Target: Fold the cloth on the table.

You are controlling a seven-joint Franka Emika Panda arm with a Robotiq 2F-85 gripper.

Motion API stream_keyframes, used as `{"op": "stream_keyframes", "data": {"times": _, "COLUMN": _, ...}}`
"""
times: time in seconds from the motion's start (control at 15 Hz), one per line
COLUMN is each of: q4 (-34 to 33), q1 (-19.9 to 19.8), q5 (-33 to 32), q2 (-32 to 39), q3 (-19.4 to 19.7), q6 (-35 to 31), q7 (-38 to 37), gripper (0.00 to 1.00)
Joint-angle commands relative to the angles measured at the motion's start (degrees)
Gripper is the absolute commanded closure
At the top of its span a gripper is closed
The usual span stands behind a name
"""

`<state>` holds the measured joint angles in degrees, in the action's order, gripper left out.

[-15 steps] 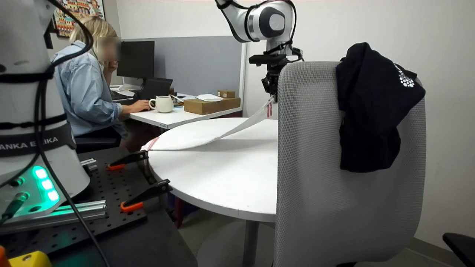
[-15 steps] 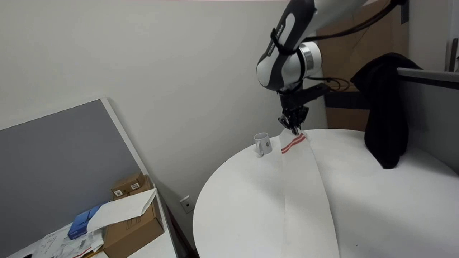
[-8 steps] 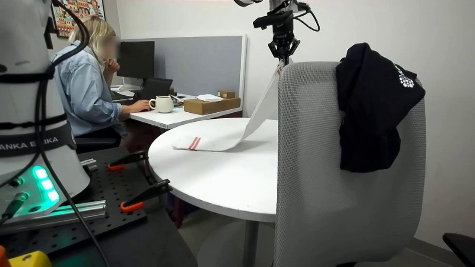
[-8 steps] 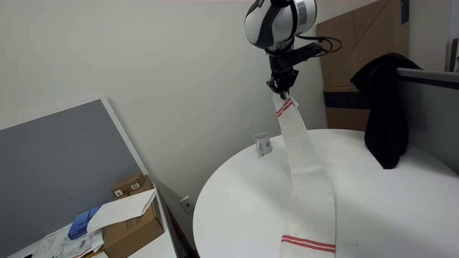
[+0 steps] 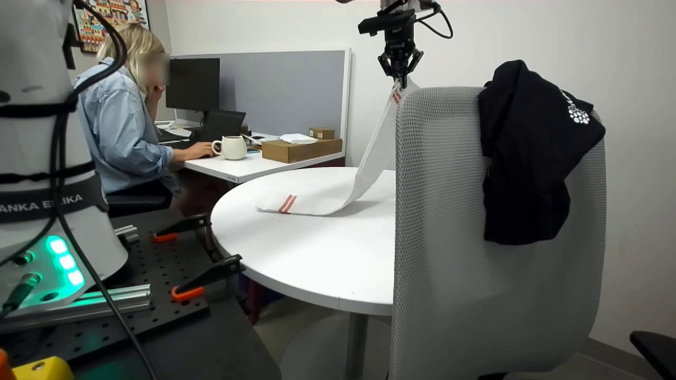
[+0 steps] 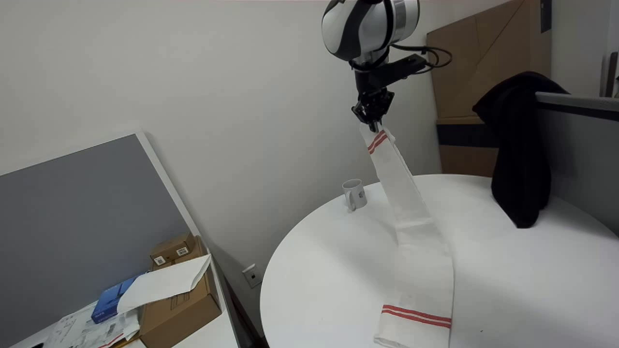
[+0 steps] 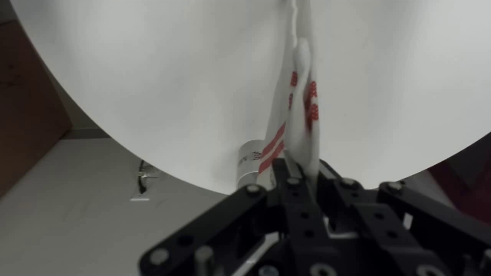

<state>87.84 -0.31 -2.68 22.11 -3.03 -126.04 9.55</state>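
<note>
At 11 o'clock on the round worktop (image 6: 312, 290), in an exterior view, a mug (image 6: 355, 194) stands upright near the rim, apart from the cloth (image 6: 425, 256), so let nothing swing that way. Next, above the worktop toward 12 o'clock, your end effector (image 6: 375, 126) is clamped on one red-striped end of the cloth; in the wrist view that end looks bunched in more than one layer, though you can't count them. From the grip the cloth slopes down to a bend, then lies flat toward 6 o'clock, its other striped end resting on the worktop.

The step in hand looks like an end-to-end fold. Carry the raised end along the cloth's own line toward 6 o'clock, lowering as you go, so the slack turns into one crease and the lying half isn't dragged. Aim to bring stripes over stripes and square the long edges before you let go. The fabric looks thin and will likely shift easily: go slowly, part the jaws only when the top layer touches the bottom one, then rise straight up.

At about 2 o'clock a black garment (image 6: 520, 159) hangs over the chair back (image 5: 488, 287), well apart from the cloth. That chair back hides some of the raised length in an exterior view, so check alignment elsewhere.
</note>
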Motion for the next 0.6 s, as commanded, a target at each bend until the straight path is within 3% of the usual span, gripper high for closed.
{"op": "stream_keyframes", "data": {"times": 0.0, "q4": 1.6, "q1": 0.4, "q5": 5.6, "q2": -1.7, "q3": -4.2, "q6": 3.7, "q7": 7.5, "gripper": 0.98}}
{"op": "stream_keyframes", "data": {"times": 0.33, "q4": 3.3, "q1": 0.5, "q5": 15.2, "q2": -3.5, "q3": -9.7, "q6": 11.1, "q7": 17.2, "gripper": 0.98}}
{"op": "stream_keyframes", "data": {"times": 0.53, "q4": 5.2, "q1": 0.4, "q5": 20.2, "q2": -5.4, "q3": -11.0, "q6": 15.5, "q7": 21.8, "gripper": 0.98}}
